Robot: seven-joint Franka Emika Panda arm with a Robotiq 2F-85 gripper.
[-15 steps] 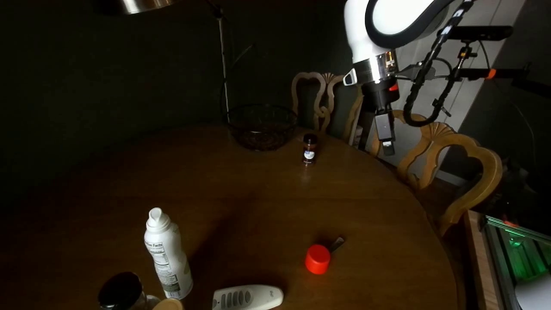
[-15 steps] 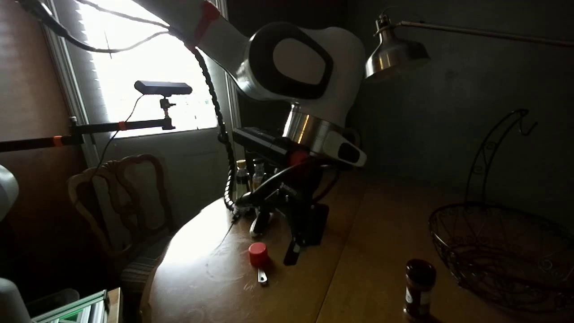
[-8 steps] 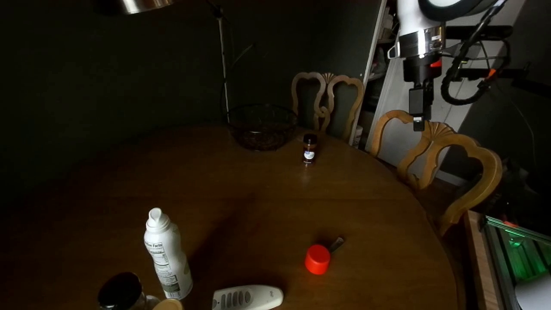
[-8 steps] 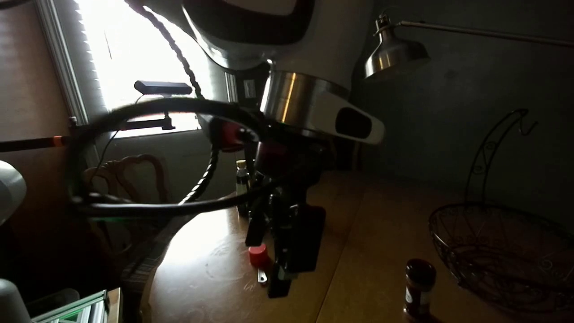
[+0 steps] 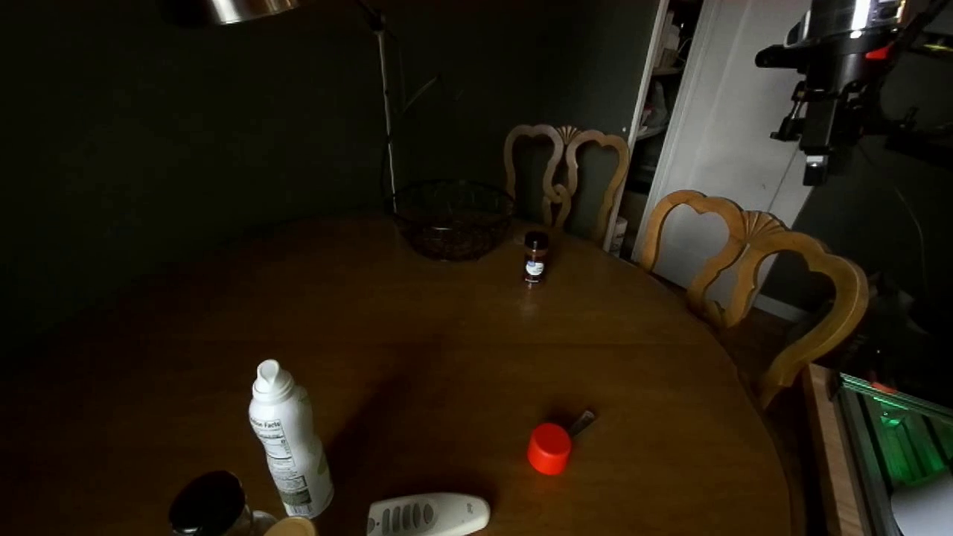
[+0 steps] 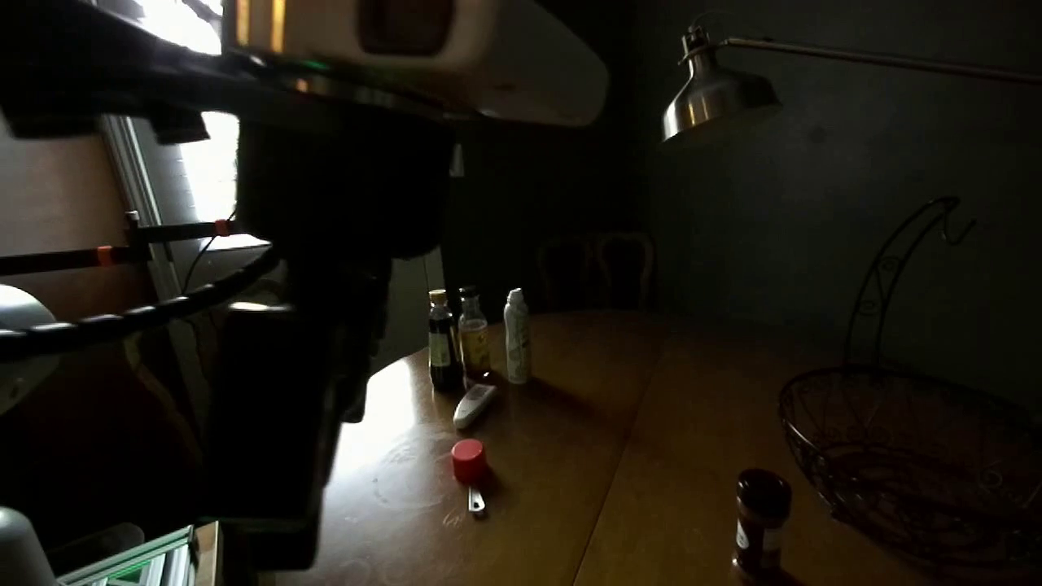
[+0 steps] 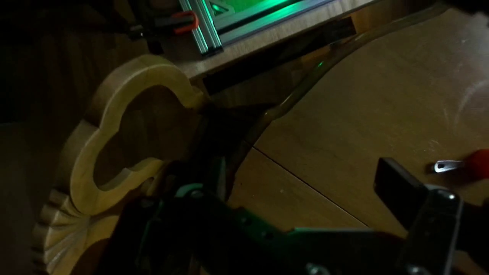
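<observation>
My gripper [image 7: 302,166] is open and empty, its two black fingers wide apart in the wrist view. It hangs in the air near the edge of the brown table [image 7: 317,152]. It also shows at the upper right of an exterior view [image 5: 799,156], and large and dark at the left of an exterior view [image 6: 317,488]. A red cup-shaped thing [image 5: 549,448] with a metal handle sits on the table, apart from the gripper. It shows in an exterior view [image 6: 469,461] and at the right edge of the wrist view [image 7: 479,164].
On the table are a white spray bottle [image 5: 290,447], a white remote [image 5: 429,515], a dark-capped jar [image 5: 534,257], a black wire basket [image 6: 814,456] and two bottles [image 6: 444,350]. Wooden chairs [image 5: 841,275] stand by the edge. A metal lamp [image 6: 716,102] hangs above.
The arm and gripper have moved up and to the right in an exterior view, and left and closer to the camera in an exterior view. The objects on the table have not moved.
</observation>
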